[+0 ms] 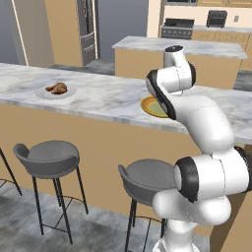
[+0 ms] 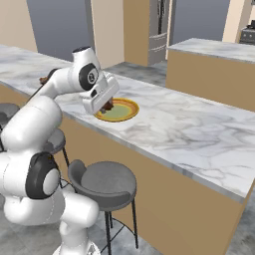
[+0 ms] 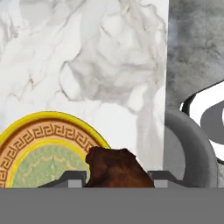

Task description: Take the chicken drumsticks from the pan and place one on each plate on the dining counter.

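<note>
A: While the white arm hangs over the long veined-marble dining counter (image 2: 189, 129), where's the load?

B: Gripper (image 2: 106, 106) is clamped on a lumpy glossy brown chicken drumstick (image 3: 117, 169). Hand view has it pinched between the two dark tips. Other drumstick (image 1: 57, 88) already sits on the plain white-grey round plate (image 1: 69, 93), well off to the left along the counter.

A: Target?

B: Mustard-yellow round plate with the pale green centre (image 2: 122, 112). In the hand view the plate (image 3: 43, 144) lies to the left of the held piece; the drumstick overlaps just its right rim, so I'd judge it off-centre, toward the rim side.

A: Long axis of the drumstick?

B: Can't tell. The visible part is a blunt lump; the rest is cut off at the bottom of the hand view.

A: So the move turns on what?

B: My read: shift toward the plate's green middle, then lower and release. Height above the plate can't be judged from these views.

A: Edges?

B: Counter's front edge runs just beside the plate; past it is a drop to a grey round bar stool (image 2: 102, 181) and the floor. Dropping where it hangs now risks a rim landing and a roll toward that edge. Marble around the plate is bare, so there's open room to go inward.
</note>
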You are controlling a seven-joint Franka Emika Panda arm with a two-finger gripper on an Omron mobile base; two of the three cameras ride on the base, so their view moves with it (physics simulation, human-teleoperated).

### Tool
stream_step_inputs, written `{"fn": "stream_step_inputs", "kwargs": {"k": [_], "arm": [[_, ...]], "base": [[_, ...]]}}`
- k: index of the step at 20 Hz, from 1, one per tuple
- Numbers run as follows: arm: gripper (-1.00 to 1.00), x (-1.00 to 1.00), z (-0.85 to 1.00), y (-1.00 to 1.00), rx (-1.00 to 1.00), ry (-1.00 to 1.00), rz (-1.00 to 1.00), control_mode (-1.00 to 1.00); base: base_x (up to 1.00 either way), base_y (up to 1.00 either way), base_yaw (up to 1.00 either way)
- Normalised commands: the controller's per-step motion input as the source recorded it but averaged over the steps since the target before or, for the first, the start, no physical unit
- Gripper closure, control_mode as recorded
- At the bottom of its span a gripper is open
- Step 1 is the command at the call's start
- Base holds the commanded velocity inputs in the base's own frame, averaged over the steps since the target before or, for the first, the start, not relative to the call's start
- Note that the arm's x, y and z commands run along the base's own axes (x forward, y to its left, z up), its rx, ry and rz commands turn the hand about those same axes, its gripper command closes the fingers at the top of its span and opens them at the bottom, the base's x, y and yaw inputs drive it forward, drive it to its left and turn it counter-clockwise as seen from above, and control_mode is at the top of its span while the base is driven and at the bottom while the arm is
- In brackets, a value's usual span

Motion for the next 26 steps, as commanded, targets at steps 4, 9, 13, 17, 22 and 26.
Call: {"fn": "stream_step_inputs", "kwargs": {"k": [4,9,13,17,22,26], "arm": [[1.00,0.70,-0.20,-0.03,0.00,0.01,0.00,-1.00],[1.00,0.46,-0.42,-0.11,0.00,0.00,0.00,-1.00],[1.00,0.05,-0.59,-0.16,0.00,0.00,0.00,-1.00],[1.00,0.07,-0.49,-0.15,0.00,0.00,0.00,-1.00],[1.00,0.46,-0.17,-0.06,0.00,0.00,0.00,-1.00],[-1.00,0.76,0.01,0.00,0.00,0.00,0.00,-1.00]], "base": [[0.00,0.00,0.00],[0.00,0.00,0.00],[0.00,0.00,0.00],[0.00,0.00,0.00],[0.00,0.00,0.00],[0.00,0.00,0.00]]}}
